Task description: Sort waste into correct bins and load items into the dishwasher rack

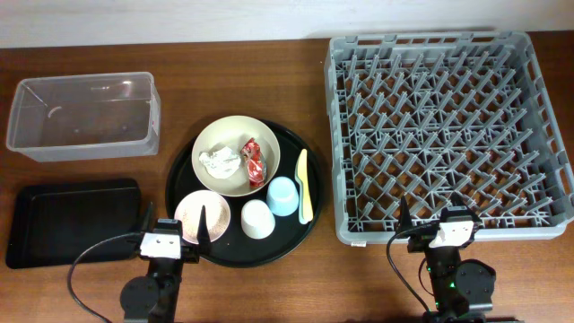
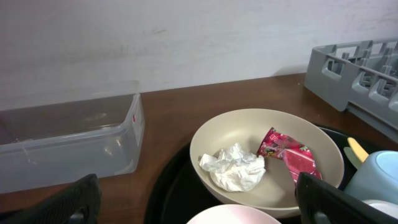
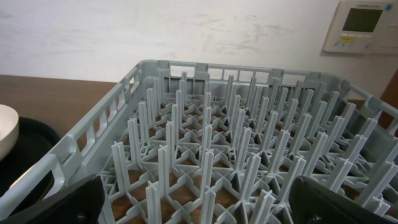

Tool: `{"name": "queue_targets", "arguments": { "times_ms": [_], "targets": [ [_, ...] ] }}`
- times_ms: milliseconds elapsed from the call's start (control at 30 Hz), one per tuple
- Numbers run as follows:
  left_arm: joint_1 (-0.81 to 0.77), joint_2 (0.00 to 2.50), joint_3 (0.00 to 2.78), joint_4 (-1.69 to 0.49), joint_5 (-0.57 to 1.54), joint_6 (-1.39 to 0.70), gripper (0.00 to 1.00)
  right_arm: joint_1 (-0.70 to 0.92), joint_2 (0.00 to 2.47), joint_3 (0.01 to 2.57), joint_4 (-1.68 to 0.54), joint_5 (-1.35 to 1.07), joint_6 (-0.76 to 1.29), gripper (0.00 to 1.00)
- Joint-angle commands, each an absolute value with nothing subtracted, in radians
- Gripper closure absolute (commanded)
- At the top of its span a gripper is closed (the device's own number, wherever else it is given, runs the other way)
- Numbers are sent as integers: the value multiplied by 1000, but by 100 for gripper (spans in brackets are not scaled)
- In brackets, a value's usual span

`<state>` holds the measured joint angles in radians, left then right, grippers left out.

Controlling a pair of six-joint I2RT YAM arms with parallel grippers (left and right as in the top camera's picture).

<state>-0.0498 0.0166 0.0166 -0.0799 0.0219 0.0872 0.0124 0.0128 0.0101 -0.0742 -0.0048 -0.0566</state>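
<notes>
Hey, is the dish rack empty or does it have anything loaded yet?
Empty. The rack shows only its own bare pegs in both views, with nothing among them.

**Robot test bench standing in for a dishwashing station**

This is looking like an indoor robotics lab or test room rather than a working kitchen. A brown wood-grain table is standing against a plain off-white painted wall, where a white wall-mounted control panel with a small greenish display is hanging. The black left arm and black right arm, trailing thin black cables, are sitting at the table's near edge. A large square grey plastic grid rack, of the catering kind, is lying directly on the tabletop.
</notes>
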Motion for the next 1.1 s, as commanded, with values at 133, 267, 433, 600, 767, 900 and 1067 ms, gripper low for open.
{"name": "queue_targets", "arguments": {
  "times_ms": [133, 267, 433, 600, 767, 900, 1067],
  "targets": [
    [-54, 6, 9, -79, 19, 104, 1, 4, 6, 6, -78, -14, -56, 2],
    [-54, 6, 10, -33, 99, 103, 1, 4, 6, 6, -79, -14, -56, 2],
    [-54, 7, 150, -105, 215, 102, 1, 4, 6, 6, -79, -14, -56, 2],
    [-54, 119, 430, -225, 215, 103, 1, 4, 6, 6, -78, -14, -56, 2],
    [-54, 463, 799, -404, 247, 108, 1, 4, 6, 6, -78, -14, -56, 2],
    [-54, 811, 1203, -706, 247, 150, 1, 4, 6, 6, -79, -14, -56, 2],
    [-54, 1205, 1669, -1013, 277, 158, 1, 4, 6, 6, -79, -14, -56, 2]
  ]
}}
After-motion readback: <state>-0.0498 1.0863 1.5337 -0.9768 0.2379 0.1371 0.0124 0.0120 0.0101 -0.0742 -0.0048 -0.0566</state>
